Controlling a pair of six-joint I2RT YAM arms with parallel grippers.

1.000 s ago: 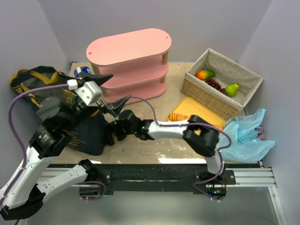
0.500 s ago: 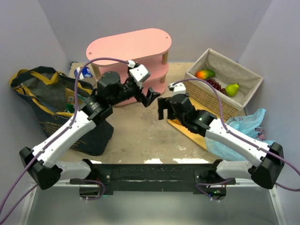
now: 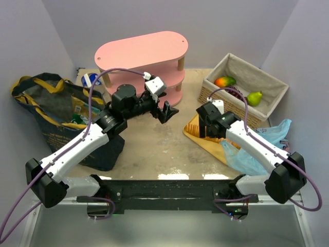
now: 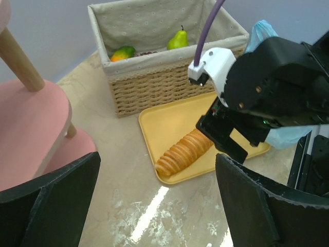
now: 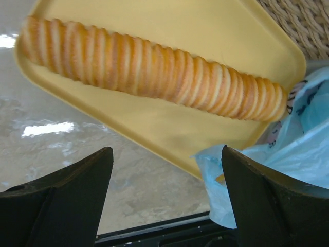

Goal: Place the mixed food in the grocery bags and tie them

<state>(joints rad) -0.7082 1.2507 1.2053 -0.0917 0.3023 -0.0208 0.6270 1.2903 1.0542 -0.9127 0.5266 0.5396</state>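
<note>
The long orange ridged bread [image 5: 154, 72] lies on a yellow tray [image 5: 169, 23]; the left wrist view shows it too [image 4: 182, 152]. My right gripper [image 3: 208, 126] hovers just above it, open, with nothing between its fingers [image 5: 167, 149]. My left gripper [image 3: 167, 110] hangs open and empty over the table's middle, pointing at the tray [image 4: 157, 154]. The navy tote [image 3: 46, 103] with yellow handles stands at the left, with green packets [image 3: 77, 121] inside. The light-blue plastic bag [image 3: 267, 149] lies crumpled at the right, its edge over the tray's corner [image 5: 288, 154]. Mango [image 3: 224, 81], grapes [image 3: 236, 92] and pear [image 3: 254, 98] sit in the basket.
A pink three-tier shelf [image 3: 141, 67] stands at the back centre, close behind my left gripper. The wicker basket [image 3: 216, 95] with cloth lining is at the back right, touching the tray. A blue and white object [image 3: 91, 80] sits behind the tote.
My right arm swung from beside the tote across to the tray and now sits over the bread. My left arm left the tote and reached to the table's middle.
</note>
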